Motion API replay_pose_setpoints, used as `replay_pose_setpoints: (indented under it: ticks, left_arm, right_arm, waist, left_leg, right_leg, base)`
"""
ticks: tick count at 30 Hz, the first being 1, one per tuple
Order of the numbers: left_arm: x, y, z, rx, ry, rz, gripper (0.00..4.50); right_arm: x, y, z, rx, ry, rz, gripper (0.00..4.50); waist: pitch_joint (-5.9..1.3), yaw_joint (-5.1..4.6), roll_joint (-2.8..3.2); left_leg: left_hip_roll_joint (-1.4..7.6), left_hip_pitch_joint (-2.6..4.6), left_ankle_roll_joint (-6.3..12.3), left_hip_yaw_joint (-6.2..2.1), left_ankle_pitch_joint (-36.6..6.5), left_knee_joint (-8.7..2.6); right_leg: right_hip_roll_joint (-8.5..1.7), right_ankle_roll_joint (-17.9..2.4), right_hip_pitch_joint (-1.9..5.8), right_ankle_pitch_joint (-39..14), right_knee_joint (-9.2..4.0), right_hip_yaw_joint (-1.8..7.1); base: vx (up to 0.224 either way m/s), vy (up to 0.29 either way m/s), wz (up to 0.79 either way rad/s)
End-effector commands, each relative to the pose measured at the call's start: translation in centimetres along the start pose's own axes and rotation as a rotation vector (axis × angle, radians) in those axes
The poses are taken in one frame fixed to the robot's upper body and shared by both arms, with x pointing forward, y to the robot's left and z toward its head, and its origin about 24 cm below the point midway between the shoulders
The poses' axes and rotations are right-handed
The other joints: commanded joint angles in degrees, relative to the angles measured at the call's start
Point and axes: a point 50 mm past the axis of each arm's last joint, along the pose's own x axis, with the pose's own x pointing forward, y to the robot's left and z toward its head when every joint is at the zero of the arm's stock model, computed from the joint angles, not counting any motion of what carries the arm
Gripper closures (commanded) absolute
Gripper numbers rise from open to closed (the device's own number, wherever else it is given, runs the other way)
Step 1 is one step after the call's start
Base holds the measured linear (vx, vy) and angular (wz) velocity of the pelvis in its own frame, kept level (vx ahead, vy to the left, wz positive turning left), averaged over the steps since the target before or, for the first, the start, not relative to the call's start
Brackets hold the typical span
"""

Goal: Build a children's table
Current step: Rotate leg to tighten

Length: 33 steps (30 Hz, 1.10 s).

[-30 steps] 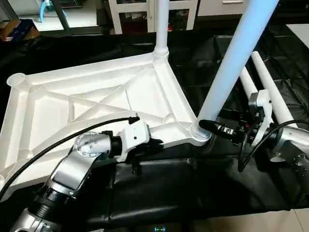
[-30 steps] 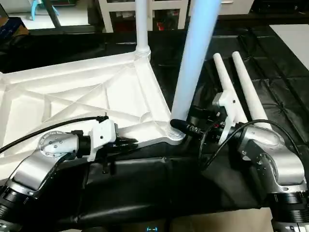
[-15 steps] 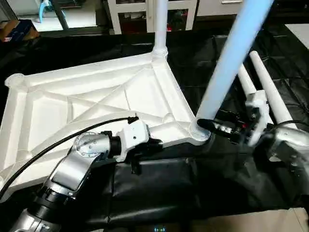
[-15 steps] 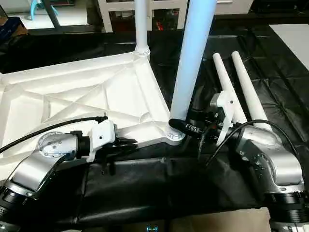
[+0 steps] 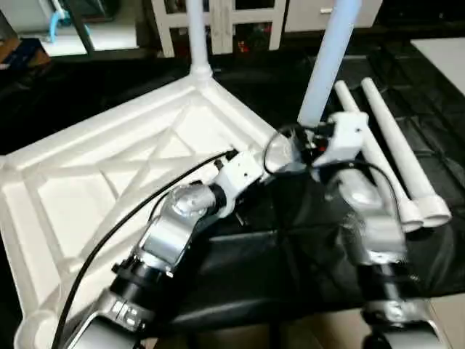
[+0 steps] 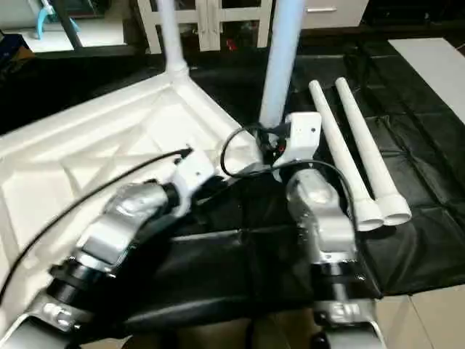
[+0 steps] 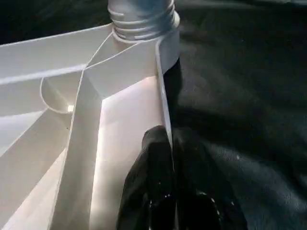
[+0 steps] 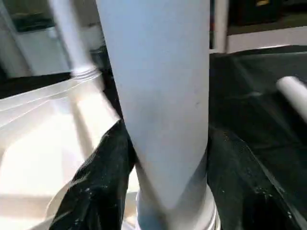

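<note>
Both grippers work the near corner of the upturned table top (image 5: 109, 174).
Your left gripper (image 7: 171, 158) pinches its rim wall; right gripper (image 8: 168, 158) clasps the upright leg (image 8: 158, 91) there. Far leg (image 5: 196, 36) stands socketed; two spare legs (image 6: 349, 145) lie rightward on black cloth (image 5: 436, 131).

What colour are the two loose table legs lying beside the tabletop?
White. The two loose legs lie on a black cover, clearest in the right eye view.
</note>
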Motion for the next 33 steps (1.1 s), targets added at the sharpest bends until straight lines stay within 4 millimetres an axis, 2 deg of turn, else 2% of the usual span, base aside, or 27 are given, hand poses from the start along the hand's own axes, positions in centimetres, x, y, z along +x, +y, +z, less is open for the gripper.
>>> replay_pose_setpoints:
  ticks: [1,3,5,6,7,8,9,10,11,12,13,16,18,21,22,25,29,31,32,33]
  left_arm:
    - [0.6,-3.7,0.0,0.067,-0.028,-0.249,4.5]
    - [-0.1,-3.2,-0.7,0.091,-0.019,-0.258,4.5]
    - [-1.0,-2.8,-1.2,0.107,-0.029,-0.28,4.5]
    - [-1.9,-2.5,-1.8,0.111,-0.026,-0.301,4.5]
    - [-2.4,-2.3,-2.1,0.113,-0.02,-0.311,4.5]
    - [-2.4,-2.3,-2.1,0.113,-0.02,-0.311,4.5]
    - [-3.5,-1.8,-2.7,0.095,-0.022,-0.329,4.5]
    - [-4.4,-1.5,-3.1,0.082,-0.029,-0.346,4.5]
    - [-4.8,-1.5,-3.2,0.077,-0.036,-0.359,4.5]
    - [-5.1,-1.4,-3.2,0.072,-0.04,-0.37,4.5]
    - [-5.4,-1.4,-3.3,0.068,-0.042,-0.379,4.5]
    - [-6.4,-1.2,-3.7,0.053,-0.039,-0.405,4.5]
    - [-6.8,-1.0,-3.9,0.054,-0.036,-0.406,4.5]
    - [-6.9,-0.9,-4.0,0.055,-0.031,-0.405,4.5]
    - [-7.0,-0.8,-4.1,0.056,-0.03,-0.404,4.5]
    - [-7.0,-0.8,-4.0,0.056,-0.034,-0.408,4.5]
    - [-7.1,-0.9,-3.9,0.055,-0.038,-0.415,4.5]
    - [-7.1,-1.0,-3.9,0.055,-0.039,-0.417,4.5]
    - [-7.1,-1.0,-3.9,0.054,-0.038,-0.418,4.5]
    - [-7.1,-1.0,-3.9,0.054,-0.038,-0.418,4.5]
  right_arm:
    - [-0.4,-0.6,-3.7,-0.023,0.173,0.009,2.6]
    - [-0.6,-0.3,-2.9,-0.029,0.139,0.105,2.6]
    - [-1.0,-0.6,-2.0,-0.052,0.101,0.201,2.6]
    - [-1.5,-1.0,-1.1,-0.085,0.071,0.271,2.6]
    - [-1.9,-1.4,-0.6,-0.108,0.055,0.305,2.06]
    - [-1.9,-1.4,-0.6,-0.108,0.055,0.305,2.06]
    - [-2.8,-2.4,0.6,-0.129,0.041,0.405,1.9]
    - [-3.8,-3.2,1.6,-0.146,0.042,0.497,1.9]
    - [-4.3,-3.6,1.9,-0.153,0.056,0.541,1.83]
    - [-4.8,-3.9,2.1,-0.161,0.073,0.578,1.71]
    - [-5.3,-4.2,2.2,-0.169,0.089,0.608,1.58]
    - [-6.9,-5.4,3.0,-0.198,0.14,0.688,1.41]
    - [-7.4,-6.1,3.3,-0.209,0.158,0.703,1.28]
    - [-7.8,-6.3,3.4,-0.209,0.175,0.722,1.28]
    - [-7.8,-6.4,3.4,-0.211,0.186,0.726,1.28]
    - [-7.7,-6.1,3.3,-0.184,0.181,0.732,1.28]
    - [-7.6,-5.8,3.2,-0.16,0.184,0.753,1.42]
    - [-7.6,-5.8,3.1,-0.155,0.189,0.758,1.74]
    - [-7.7,-5.8,3.0,-0.151,0.195,0.763,1.74]
    - [-7.7,-5.8,3.0,-0.151,0.195,0.763,1.8]
  waist:
    - [-3.11,0.16,-0.07]
    - [-3.16,0.03,-0.32]
    - [-3.16,0.03,-0.16]
    - [-3.17,0.05,-0.09]
    - [-3.3,0.19,-0.08]
    - [-3.31,0.31,0.0]
    - [-3.41,0.32,-0.01]
    - [-3.39,0.78,-0.18]
    - [-3.47,1.1,-0.04]
    - [-3.57,1.23,0.17]
    - [-3.69,1.55,0.13]
    - [-3.63,2.24,0.05]
    - [-3.49,2.46,0.05]
    - [-3.26,2.48,0.03]
    - [-3.07,2.42,0.0]
    - [-3.07,2.26,-0.07]
    - [-3.24,2.25,-0.02]
    - [-3.34,2.25,-0.05]
    - [-3.31,2.25,-0.22]
    - [-3.27,2.29,-0.13]
  left_leg:
    - [0.28,0.49,-0.71,-0.56,-21.5,-4.62]
    - [0.33,0.34,0.22,-0.59,-21.7,-4.62]
    - [0.46,0.36,0.89,-0.54,-20.8,-4.56]
    - [0.46,0.4,1.35,-0.4,-20.0,-4.49]
    - [0.69,0.56,1.98,-0.29,-18.2,-4.39]
    - [0.69,0.52,2.28,-0.27,-17.1,-4.31]
    - [0.73,0.48,2.63,-0.16,-15.9,-4.23]
    - [0.8,0.52,4.42,-0.14,-12.8,-4.01]
    - [0.91,0.5,5.08,-0.13,-11.4,-3.88]
    - [0.9,0.7,6.5,0.11,-8.8,-3.65]
    - [0.91,0.81,7.51,0.19,-6.7,-3.49]
    - [1.05,0.89,9.16,0.32,-4.7,-3.25]
    - [1.16,1.05,9.36,0.4,-5.4,-3.27]
    - [1.18,0.97,8.55,0.35,-7.4,-3.5]
    - [1.21,0.93,7.43,0.31,-9.3,-3.61]
    - [1.15,0.97,6.08,0.21,-10.7,-3.72]
    - [1.08,0.95,6.17,0.19,-9.1,-3.58]
    - [1.04,0.91,6.71,0.23,-8.0,-3.46]
    - [1.02,0.87,6.88,0.26,-8.0,-3.45]
    - [1.06,0.85,7.01,0.25,-8.2,-3.47]
  right_leg:
    - [-0.3,-6.4,2.19,-21.2,-4.55,-0.08]
    - [-0.31,-6.4,2.34,-20.4,-4.51,-0.07]
    - [-0.41,-7.0,2.33,-19.3,-4.43,0.02]
    - [-0.39,-7.8,2.39,-17.9,-4.38,0.06]
    - [-0.35,-8.8,2.54,-14.7,-4.15,0.12]
    - [-0.39,-9.5,2.65,-12.8,-3.96,0.12]
    - [-0.38,-10.4,2.77,-10.9,-3.74,0.13]
    - [-0.36,-12.4,3.45,-5.7,-3.2,0.15]
    - [-0.4,-13.2,3.53,-3.6,-2.9,0.17]
    - [-0.27,-14.7,3.39,0.4,-2.53,0.16]
    - [-0.27,-15.9,3.54,3.2,-2.2,0.13]
    - [-0.5,-17.1,3.75,5.2,-1.9,0.2]
    - [-0.65,-17.2,3.61,3.3,-2.1,0.22]
    - [-0.8,-16.8,3.59,-1.4,-2.46,0.21]
    - [-0.9,-16.1,3.47,-5.2,-2.79,0.28]
    - [-0.91,-14.9,3.36,-8.8,-3.07,0.35]
    - [-0.75,-15.0,3.36,-6.3,-2.79,0.35]
    - [-0.66,-15.4,3.42,-4.1,-2.6,0.32]
    - [-0.64,-15.5,3.43,-3.9,-2.6,0.32]
    - [-0.73,-15.6,3.44,-4.2,-2.62,0.32]
  base:
    - [0.0,0.0,0.0]
    - [0.0,0.0,0.0]
    - [0.0,0.0,0.0]
    - [0.0,0.0,0.0]
    - [0.0,0.0,0.0]
    - [0.0,0.0,0.0]
    - [0.0,0.0,0.0]
    - [0.0,0.0,0.0]
    - [0.062,0.006,0.02]
    - [0.056,0.008,0.02]
    - [0.056,0.008,0.02]
    - [0.0,0.0,0.0]
    - [0.0,0.0,0.0]
    - [0.0,0.0,0.0]
    - [0.0,0.0,0.0]
    - [0.0,0.0,0.0]
    - [0.0,0.0,0.0]
    - [0.0,0.0,0.0]
    - [0.0,0.0,0.0]
    - [0.0,0.0,0.0]
